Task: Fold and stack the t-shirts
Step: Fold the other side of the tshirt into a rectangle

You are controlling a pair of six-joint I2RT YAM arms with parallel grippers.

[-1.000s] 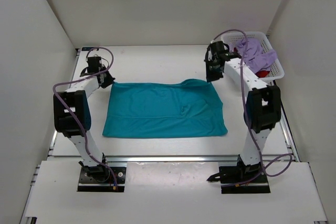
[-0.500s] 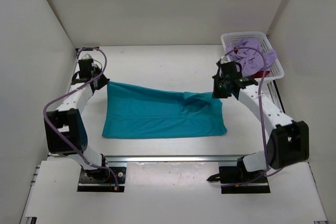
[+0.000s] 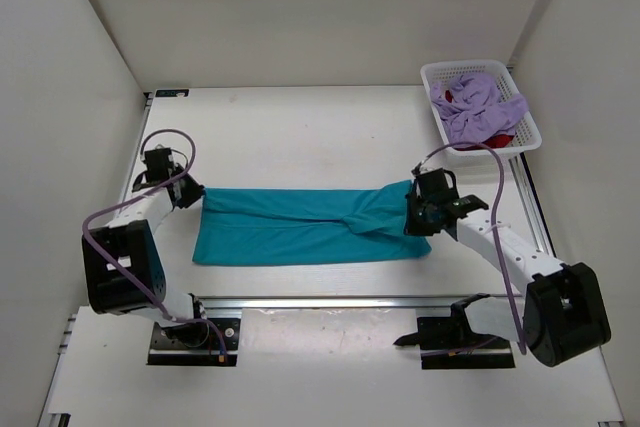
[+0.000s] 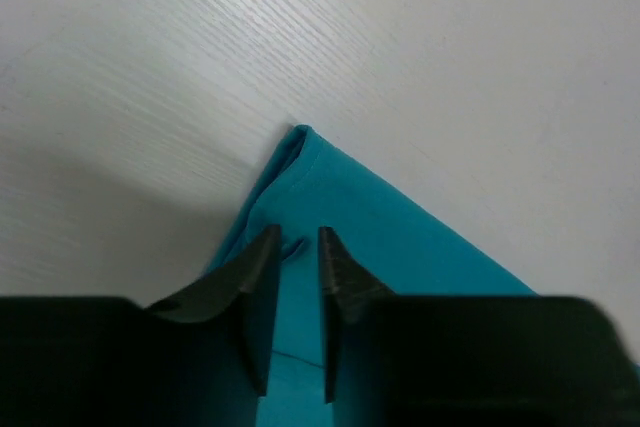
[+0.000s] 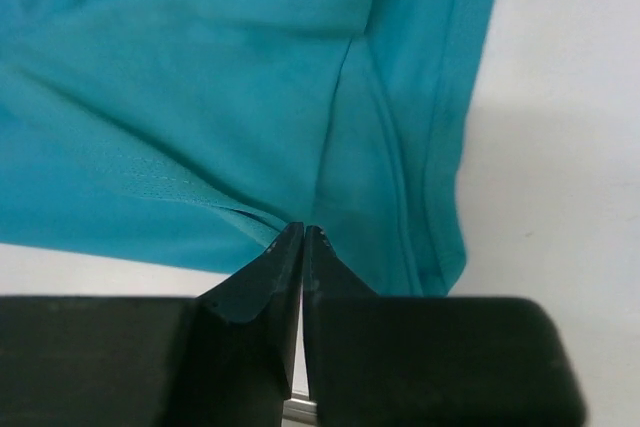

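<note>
Nearest me, the teal short-sleeved cloth t-shirt [image 3: 300, 229] lies flat on the white bench [image 3: 300, 137] as a long, narrow band running left to right between my two arms. A second ago it was a broad rectangle, with both arms holding its far corners. Since then I have drawn that far edge towards me and laid it down near the middle, so I judge the first lengthwise fold is about done.

The left pincer [image 4: 296, 237] has just begun to let go. Its jaws stand a little apart over the left corner of the shirt, with cloth showing in the narrow gap and a small doubled tip poking out beyond them.

The right pincer [image 5: 302, 229] is pressed shut. Its tips meet on a fold at the shirt's right end, so I take it to have hold of the teal cloth there. A few slanting wrinkles run out from that grip. The top layer is less tidy on the right than on the left, and it may need smoothing once I release.

Far off at the right rear corner sits the white plastic mesh basket [image 3: 433, 73], well apart from the teal shirt. In it the lavender purple cloth t-shirt [image 3: 480, 107] is heaped and spills over the rim, with the deep red cloth t-shirt [image 3: 501, 139] showing beneath it. Both are yet to be folded, so most of the job remains.
</note>
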